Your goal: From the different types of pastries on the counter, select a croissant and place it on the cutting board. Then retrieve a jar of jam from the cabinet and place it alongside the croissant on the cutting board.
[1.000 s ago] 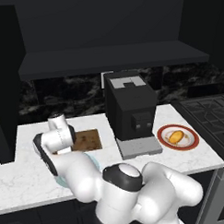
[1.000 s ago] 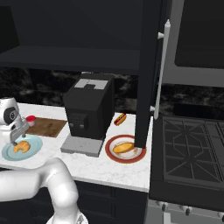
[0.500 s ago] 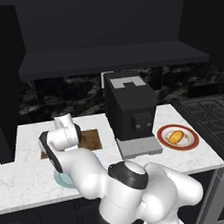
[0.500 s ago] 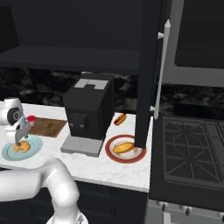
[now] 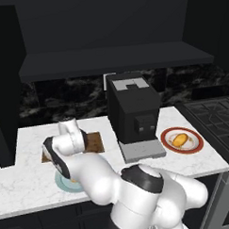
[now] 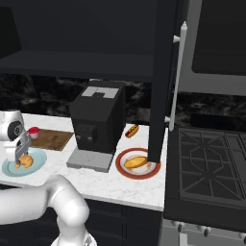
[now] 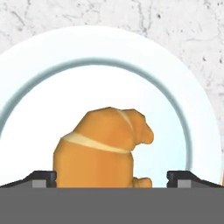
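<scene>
Change noted: over the last second my hand has come down at the lower left of the right base view, from above the round light-blue plate (image 6: 10,168) to just over the croissant (image 6: 25,161) lying on it. My gripper (image 6: 21,156) stands wide, with one of the fingers (image 7: 43,178) at the bottom left of the hand view and the other at the bottom right; the croissant (image 7: 103,146) sits between them, apart from both, so nothing is pinched yet. The plate itself has not shifted on the tabletop (image 6: 96,180).

Meaning for the task: I judge this the approach to the first pick. The croissant is bracketed but off-centre; a little more descent and a close should secure it. It then needs a short carry to the cutting board (image 6: 50,139), which lies just beyond the plate, left of centre in the right base view.

Further right: the jar of jam (image 6: 33,132), red-lidded, already stands at the board's left end rather than in the cabinet (image 6: 72,62). The black coffee machine (image 6: 98,122) stands at centre. Right of it, a red-rimmed plate (image 6: 121,168) carries the oblong pastry (image 6: 136,161), and a hot dog (image 6: 131,130) lies behind.

Writing: no brand, label or lettering is legible on anything.
</scene>
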You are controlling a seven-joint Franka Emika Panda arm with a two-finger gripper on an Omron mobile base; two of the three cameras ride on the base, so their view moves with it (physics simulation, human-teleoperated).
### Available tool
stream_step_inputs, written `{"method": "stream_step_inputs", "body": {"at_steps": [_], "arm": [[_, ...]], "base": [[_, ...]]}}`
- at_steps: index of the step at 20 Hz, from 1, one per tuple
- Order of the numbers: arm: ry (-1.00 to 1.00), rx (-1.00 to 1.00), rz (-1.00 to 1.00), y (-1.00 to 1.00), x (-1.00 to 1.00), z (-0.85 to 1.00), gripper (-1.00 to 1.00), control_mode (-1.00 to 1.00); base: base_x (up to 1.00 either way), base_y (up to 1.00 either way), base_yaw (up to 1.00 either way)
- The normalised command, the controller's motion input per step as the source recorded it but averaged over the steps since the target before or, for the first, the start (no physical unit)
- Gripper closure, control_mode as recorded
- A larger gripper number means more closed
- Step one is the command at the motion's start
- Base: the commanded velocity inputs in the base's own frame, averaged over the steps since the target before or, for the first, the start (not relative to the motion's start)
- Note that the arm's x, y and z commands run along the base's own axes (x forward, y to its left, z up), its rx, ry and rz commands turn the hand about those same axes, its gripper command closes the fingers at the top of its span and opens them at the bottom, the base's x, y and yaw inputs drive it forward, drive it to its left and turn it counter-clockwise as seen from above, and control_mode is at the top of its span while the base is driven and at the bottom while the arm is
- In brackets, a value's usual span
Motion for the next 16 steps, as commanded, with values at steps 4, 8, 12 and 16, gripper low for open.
{"method": "stream_step_inputs", "body": {"at_steps": [4,8,12,16], "arm": [[0.0,0.04,0.02,-0.19,0.03,-0.17,-1.0,-1.0],[0.0,0.06,0.02,-0.24,0.0,-0.13,-1.0,-1.0],[0.01,0.07,0.01,-0.05,0.0,-0.14,1.0,-1.0],[0.0,0.06,0.0,0.0,0.0,0.02,1.0,-1.0]], "base": [[0.0,0.0,0.0],[0.0,0.0,0.0],[0.0,0.0,0.0],[0.0,0.0,0.0]]}}
